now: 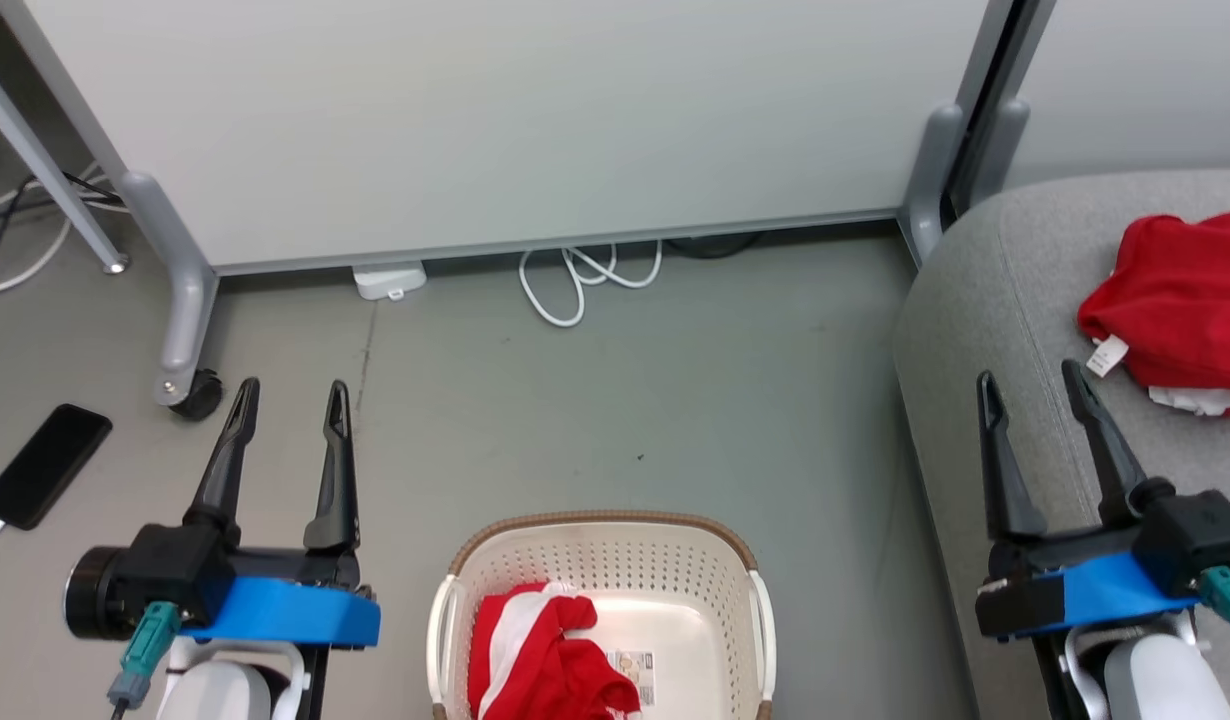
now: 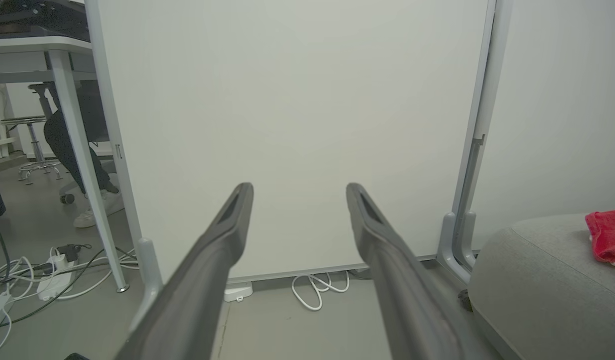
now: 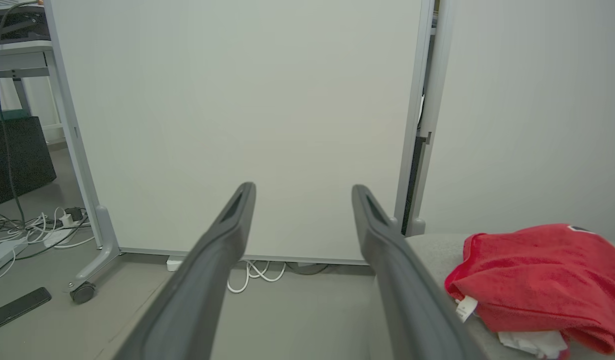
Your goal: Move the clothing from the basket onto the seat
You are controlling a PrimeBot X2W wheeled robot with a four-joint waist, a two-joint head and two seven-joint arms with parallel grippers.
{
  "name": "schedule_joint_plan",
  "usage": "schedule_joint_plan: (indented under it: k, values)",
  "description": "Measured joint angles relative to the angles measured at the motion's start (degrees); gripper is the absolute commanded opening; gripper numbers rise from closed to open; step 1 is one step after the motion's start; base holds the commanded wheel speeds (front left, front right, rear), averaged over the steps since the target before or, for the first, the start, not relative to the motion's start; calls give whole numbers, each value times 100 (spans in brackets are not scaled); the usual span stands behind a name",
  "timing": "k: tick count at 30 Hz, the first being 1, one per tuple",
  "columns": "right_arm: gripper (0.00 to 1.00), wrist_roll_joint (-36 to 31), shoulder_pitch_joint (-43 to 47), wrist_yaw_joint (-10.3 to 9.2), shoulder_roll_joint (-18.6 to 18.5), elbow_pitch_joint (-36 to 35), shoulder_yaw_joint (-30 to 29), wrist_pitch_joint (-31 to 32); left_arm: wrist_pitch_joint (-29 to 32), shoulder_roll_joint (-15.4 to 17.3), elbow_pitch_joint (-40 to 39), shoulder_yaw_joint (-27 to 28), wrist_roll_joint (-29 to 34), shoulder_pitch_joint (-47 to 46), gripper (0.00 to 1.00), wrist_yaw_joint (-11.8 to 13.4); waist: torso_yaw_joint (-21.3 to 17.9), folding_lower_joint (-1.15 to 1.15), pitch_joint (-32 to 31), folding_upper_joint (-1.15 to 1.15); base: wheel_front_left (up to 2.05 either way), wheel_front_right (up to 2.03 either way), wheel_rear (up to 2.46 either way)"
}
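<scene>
- Seat [image 1: 995, 330] — grey and large, at the right of the head view. One piece of the clothing, the garment on the seat [image 1: 1175, 300], is seen lying crumpled there with a white label showing.
- Basket [image 1: 595, 522] — set on the floor between the two arms, low in the head view. It is not yet emptied.
- Garment in the basket [image 1: 535, 660] — red and white, bunched against the left side, with the floor sticker partly uncovered beside it.
- Progress is judged at about half: one piece is on the seat, one is left to be lifted out and carried right.
- Left claw [image 1: 290, 395] — held level over the floor left of the basket, spread apart, nothing held.
- Right claw [image 1: 1030, 378] — held over the seat's near edge, likewise spread and bare, near the garment there.
</scene>
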Motion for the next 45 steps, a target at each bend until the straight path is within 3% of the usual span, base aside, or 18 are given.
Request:
schedule_joint_plan:
  k: [11,29,37,45]
  values:
    - [100,-30,642,0,66,110,-63,0,0,-73,176,112,137,567,100,-10,151,0,-454,0,0,0,0]
    - [100,122,711,0,77,227,-16,0,0,26,286,-91,83,537,100,-11,55,1,-404,0,0,0,0]
    - [100,125,398,0,80,100,49,0,0,454,625,-736,-44,-218,100,-33,-5,1,-25,0,0,0,0]
    - [100,-34,-300,1,82,-157,133,0,0,892,1403,-1707,-222,-1369,100,-33,-128,2,744,0,0,0,0]
